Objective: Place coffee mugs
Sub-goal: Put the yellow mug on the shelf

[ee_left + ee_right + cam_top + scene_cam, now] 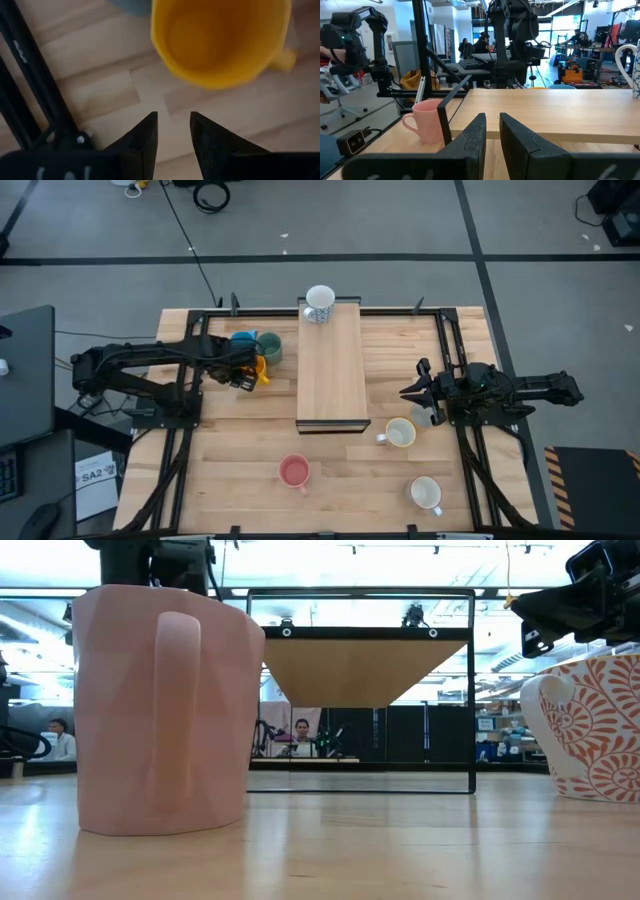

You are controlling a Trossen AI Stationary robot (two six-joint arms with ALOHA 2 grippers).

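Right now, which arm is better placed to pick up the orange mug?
Left. The left gripper hangs directly beside the orange mug, fingers slightly apart. The right gripper waits across the raised wooden board.

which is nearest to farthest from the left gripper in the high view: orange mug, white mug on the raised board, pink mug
1. Orange mug, right beside the left gripper.
2. White mug on the raised board, at its far end.
3. Pink mug, near the table's front edge.

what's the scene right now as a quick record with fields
left hand: empty, fingers slightly apart, close above the orange mug
right hand: empty, waiting at the table's right side
on shelf: white mug at the far end of the wooden shelf
on table: pink mug, cream mug, white patterned mug, blue mug, grey-green mug
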